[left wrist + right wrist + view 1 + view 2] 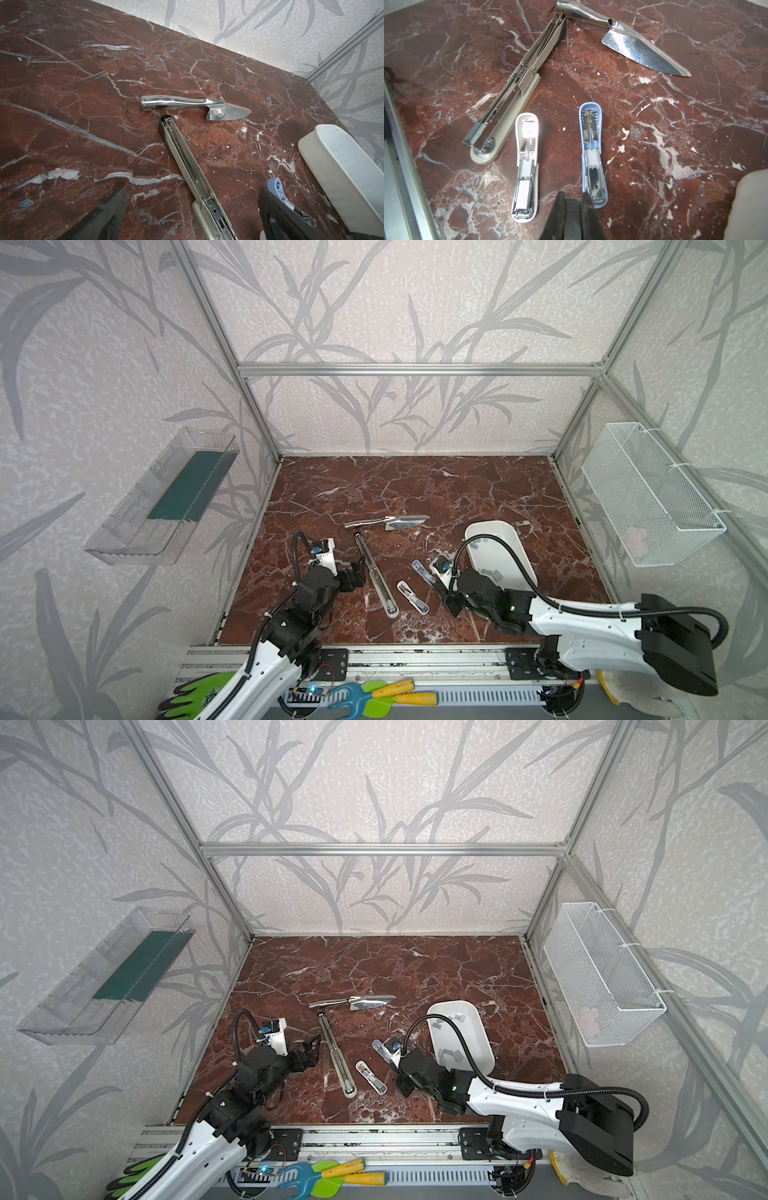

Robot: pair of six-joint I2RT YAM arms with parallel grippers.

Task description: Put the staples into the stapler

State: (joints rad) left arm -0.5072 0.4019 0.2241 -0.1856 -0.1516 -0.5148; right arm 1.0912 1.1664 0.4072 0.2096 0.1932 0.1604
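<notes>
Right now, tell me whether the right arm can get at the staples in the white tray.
Probably yes: the staples lie uncovered in the open white tray beside the right end effector. It is shut, though, and the arm's cable arcs over the tray.

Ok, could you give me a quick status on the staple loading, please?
Left gripper open beside long stapler. Right gripper shut by white stapler and blue stapler, hold unclear. Staples in white tray. Nothing blocking staplers.

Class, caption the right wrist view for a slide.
Shut right gripper before open white stapler, blue stapler, beige stapler; metal trowel beyond.
</notes>
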